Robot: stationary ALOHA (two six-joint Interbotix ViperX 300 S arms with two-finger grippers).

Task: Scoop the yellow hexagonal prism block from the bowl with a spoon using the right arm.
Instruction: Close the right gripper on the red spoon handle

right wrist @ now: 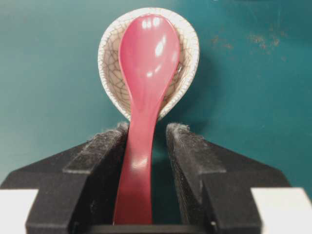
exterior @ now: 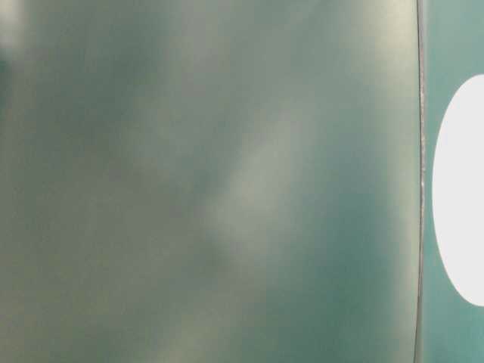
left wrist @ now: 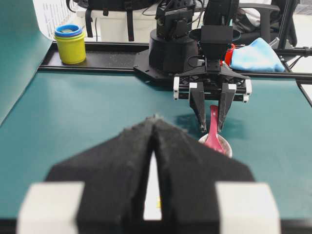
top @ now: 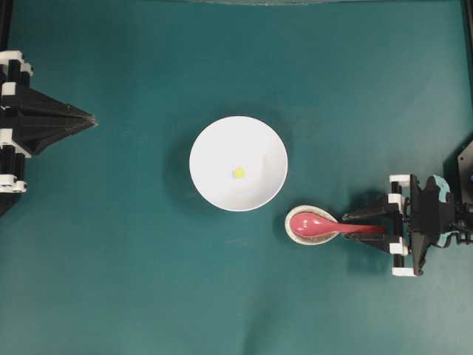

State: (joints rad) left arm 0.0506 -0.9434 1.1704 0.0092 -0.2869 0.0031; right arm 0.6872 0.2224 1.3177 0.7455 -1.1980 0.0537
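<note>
One yellow hexagonal prism block [top: 239, 172] sits near the middle of the white bowl [top: 214, 177], a tiny matte speck on smooth glossy glaze. At about 4 o'clock from the bowl, just beside its rim, the spoon [top: 325, 225] lies with its oval scoop cradled in a crackle-glazed, egg-shaped spoon rest [top: 295, 233]; its straight handle points to 3 o'clock.

I have the right pincer [right wrist: 147, 134] straddling that handle: the left pad touches it, the right pad shows a sliver of gap, so partly open, grip not yet made.

Risks, as I judge them: the glossy red handle looks slick and sits off-centre between the rough black pads, so closing could twist or skid the spoon and drag the light rest across the teal surface [top: 111, 281]. A tilted grip would spoil the scoop.

Left pincer [left wrist: 153, 146] is closed, idle, at 9 o'clock, well apart.
</note>
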